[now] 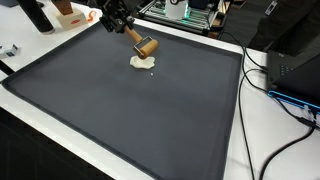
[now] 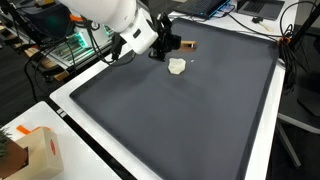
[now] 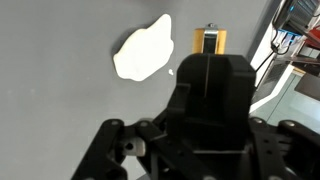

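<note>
here we see the gripper (image 1: 119, 23) clamped on the handle of a wooden hand roller (image 1: 147, 46), tilted so its head reaches down near the mat (image 1: 120, 110), at the white lump's (image 3: 143, 48) three o'clock in the wrist view.

Open mat (image 1: 130, 120) beyond white lump (image 1: 141, 63)

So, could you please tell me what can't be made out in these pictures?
Wrist view: the tool hides its own fingertips, so its hold on the wooden roller is unclear.
Exterior views: the white lump is too small to identify.
Exterior views: frame edges cut off the dark mat.
</note>
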`<state>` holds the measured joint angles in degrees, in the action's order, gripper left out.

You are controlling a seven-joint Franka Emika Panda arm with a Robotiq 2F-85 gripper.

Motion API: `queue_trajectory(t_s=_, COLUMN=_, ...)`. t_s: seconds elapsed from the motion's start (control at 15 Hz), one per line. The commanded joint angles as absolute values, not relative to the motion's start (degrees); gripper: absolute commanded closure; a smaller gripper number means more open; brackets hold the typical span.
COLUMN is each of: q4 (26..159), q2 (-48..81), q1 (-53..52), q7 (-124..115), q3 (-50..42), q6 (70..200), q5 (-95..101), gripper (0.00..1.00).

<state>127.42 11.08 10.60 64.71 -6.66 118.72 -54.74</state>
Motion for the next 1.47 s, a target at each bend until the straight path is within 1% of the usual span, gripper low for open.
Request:
queue_trajectory(t_s=0.0, q4=126.7, q2=11.3, q1=11.2, q7=64.1, q3=-6.9, q6=116.4, q5=-56.3, gripper=0.77)
queue_trajectory(t_s=0.4, q4=126.8, q2=10.6, q1=10.7, q7=57.5, q3=-7.0, q6=116.4, q5=-55.0, gripper=0.77)
queue_trajectory(t_s=0.87, q4=126.7, q2=8.3, q1=9.3, q7=44.0, q3=-6.9, q6=119.4, q5=-51.7, gripper=0.77)
queue_trajectory(t_s=1.07, q4=126.7, q2=6.4, q1=8.5, q7=37.7, q3=-6.7, q6=121.1, q5=-47.9, gripper=0.77)
queue_trajectory(t_s=1.2, q4=126.5, q2=4.9, q1=8.1, q7=33.8, q3=-6.5, q6=120.0, q5=-43.9, gripper=0.77)
queue_trajectory(t_s=1.4, q4=126.5, q2=2.2, q1=7.0, q7=25.9, q3=-6.0, q6=120.6, q5=-35.7, gripper=0.77)
